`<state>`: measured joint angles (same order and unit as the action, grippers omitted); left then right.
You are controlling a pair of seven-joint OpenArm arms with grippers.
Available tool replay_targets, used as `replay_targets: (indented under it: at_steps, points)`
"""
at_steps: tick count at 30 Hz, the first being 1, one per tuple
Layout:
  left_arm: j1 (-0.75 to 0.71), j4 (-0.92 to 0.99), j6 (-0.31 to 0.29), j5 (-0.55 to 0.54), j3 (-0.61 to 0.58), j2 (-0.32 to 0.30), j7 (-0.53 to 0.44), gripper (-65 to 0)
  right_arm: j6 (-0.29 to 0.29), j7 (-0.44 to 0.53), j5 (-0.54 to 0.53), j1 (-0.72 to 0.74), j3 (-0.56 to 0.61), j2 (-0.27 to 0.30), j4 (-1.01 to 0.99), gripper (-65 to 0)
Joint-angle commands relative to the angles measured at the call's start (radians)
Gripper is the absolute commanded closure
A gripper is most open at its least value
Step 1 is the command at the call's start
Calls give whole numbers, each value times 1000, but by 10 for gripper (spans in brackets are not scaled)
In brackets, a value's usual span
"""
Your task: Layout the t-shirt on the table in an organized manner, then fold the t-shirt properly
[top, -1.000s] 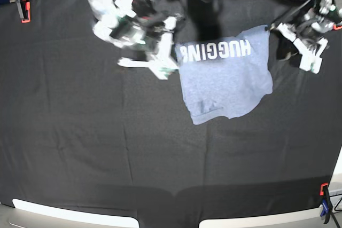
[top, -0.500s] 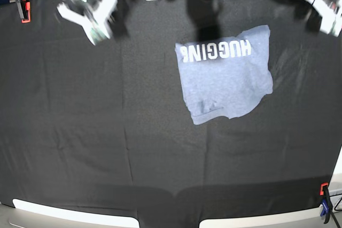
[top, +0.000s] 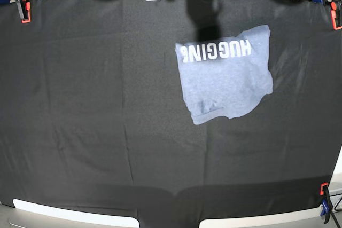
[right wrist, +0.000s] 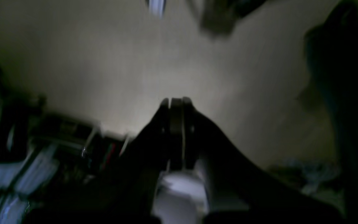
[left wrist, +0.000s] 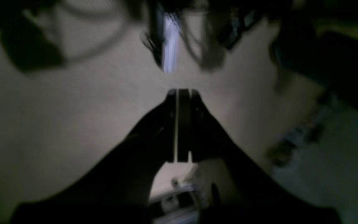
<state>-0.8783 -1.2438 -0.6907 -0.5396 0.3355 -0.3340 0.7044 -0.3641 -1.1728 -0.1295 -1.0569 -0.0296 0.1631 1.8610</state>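
Note:
The blue-grey t-shirt (top: pixel 224 78) lies folded into a compact rectangle on the black table (top: pixel 85 105), right of centre near the far edge, with white "HUGGING" lettering along its far side. Neither arm shows in the base view. In the left wrist view my left gripper (left wrist: pixel 180 93) is shut and empty, pointing down at the beige floor beyond the table. My right gripper (right wrist: pixel 174 101) is likewise shut with nothing between its fingers, and its view is blurred.
Orange and blue clamps hold the cloth at the far-left corner (top: pixel 22 5), the far-right corner (top: pixel 335 12) and the near-right corner (top: pixel 324 201). A white rim (top: pixel 69 214) runs along the near edge. Cables lie beyond the far edge.
Both arms have pulled back from the t-shirt's sides and left the base view. The folded t-shirt has stayed where it lay.

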Motion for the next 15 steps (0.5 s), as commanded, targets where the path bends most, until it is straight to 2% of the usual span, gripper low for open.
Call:
replay_targets:
  at_steps: [1,4,6,10,12,15]
  points:
    - [8,63,-7,14,-27,-10,-46,0,1,-6,8,19,12,8,-61,0]
    - [106,277,-7,112,-124,-10,-186,0,2,-2,21,139,75,31,-321,0]
    - [173,391,-7,171,-176,-10,-296,0,1,38,22,229,126,53,-502,0]
    - [284,561,-7,227,-219,16,-576,0,-8,237,27,411,229,87,-857,0]
    - [336,623,-7,277,-219,46,-640,0,-41,336,62,506,266,84,-1020,0]
    - [415,702,5,360,-219,94,-645,0,-62,480,82,634,313,74,-1223,0]
